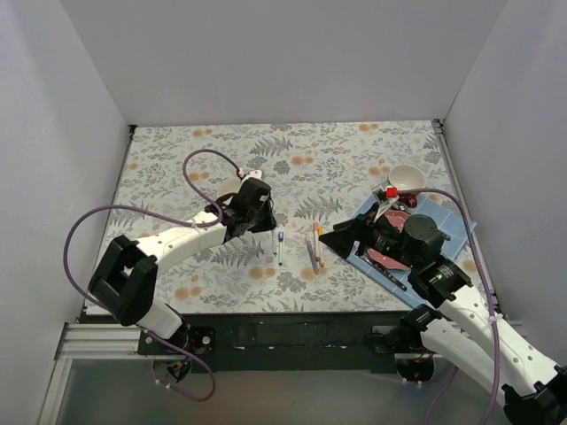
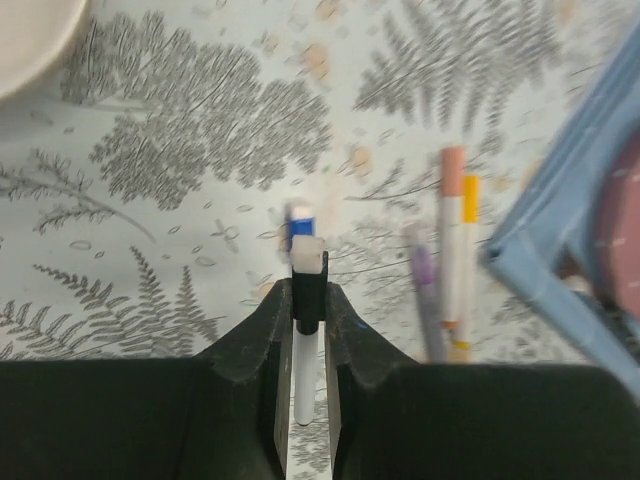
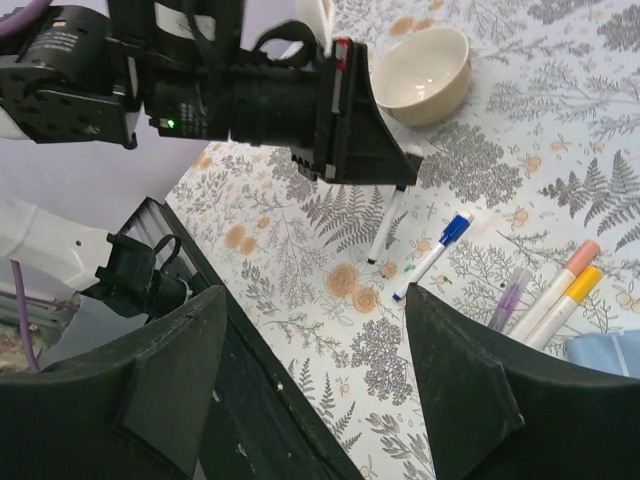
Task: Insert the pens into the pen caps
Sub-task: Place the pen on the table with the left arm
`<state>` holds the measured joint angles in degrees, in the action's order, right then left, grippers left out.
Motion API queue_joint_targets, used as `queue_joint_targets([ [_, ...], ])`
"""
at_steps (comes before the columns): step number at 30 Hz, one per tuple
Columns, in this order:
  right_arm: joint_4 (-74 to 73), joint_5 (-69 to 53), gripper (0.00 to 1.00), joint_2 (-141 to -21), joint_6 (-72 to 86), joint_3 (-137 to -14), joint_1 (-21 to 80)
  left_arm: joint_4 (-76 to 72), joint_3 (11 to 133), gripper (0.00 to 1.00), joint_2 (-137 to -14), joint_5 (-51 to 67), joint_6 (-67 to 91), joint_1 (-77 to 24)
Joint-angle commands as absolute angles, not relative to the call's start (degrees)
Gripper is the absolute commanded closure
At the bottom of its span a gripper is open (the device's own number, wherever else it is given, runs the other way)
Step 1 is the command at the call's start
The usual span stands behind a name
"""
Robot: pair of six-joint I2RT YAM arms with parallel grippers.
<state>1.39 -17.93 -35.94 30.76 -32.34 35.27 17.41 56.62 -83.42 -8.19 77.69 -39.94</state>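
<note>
My left gripper [image 1: 264, 220] [image 2: 308, 292] is shut on a black pen [image 2: 305, 380], with its jaws on the black band. The white barrel slants down towards the cloth, as the right wrist view [image 3: 385, 228] shows. A blue pen [image 1: 280, 248] [image 3: 435, 255] lies just right of it. Purple [image 3: 510, 297], orange-pink [image 3: 565, 283] and yellow [image 3: 580, 292] pens lie together further right [image 1: 314, 248]. My right gripper [image 1: 341, 237] [image 3: 315, 370] is open and empty, above the cloth near the middle. I make out no loose pen caps.
A white bowl [image 3: 425, 70] [image 2: 30, 40] sits just behind my left gripper. A blue tray [image 1: 441, 211] [image 2: 545, 235] with a dark red plate and cutlery lies at the right. A second white bowl [image 1: 407, 177] stands behind it. The black front rail [image 1: 283, 323] borders the cloth.
</note>
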Motion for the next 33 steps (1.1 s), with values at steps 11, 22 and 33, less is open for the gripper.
queue_joint_targets([
  [11, -9.83, -10.64, 0.17, -37.7, 31.73, -40.5, 35.16, 29.61, 62.74, 0.52, -92.74, -9.84, 75.06, -40.08],
  [22, -25.31, 1.3, 0.04, -37.36, 29.97, -53.96, 35.07, 21.02, 63.91, 0.02, -63.24, 9.3, 69.0, -40.17],
  [33, -24.61, 1.84, 0.02, -34.89, 27.6, -58.27, 35.16, 10.37, 53.18, 0.02, -47.81, 16.34, 69.61, -40.25],
])
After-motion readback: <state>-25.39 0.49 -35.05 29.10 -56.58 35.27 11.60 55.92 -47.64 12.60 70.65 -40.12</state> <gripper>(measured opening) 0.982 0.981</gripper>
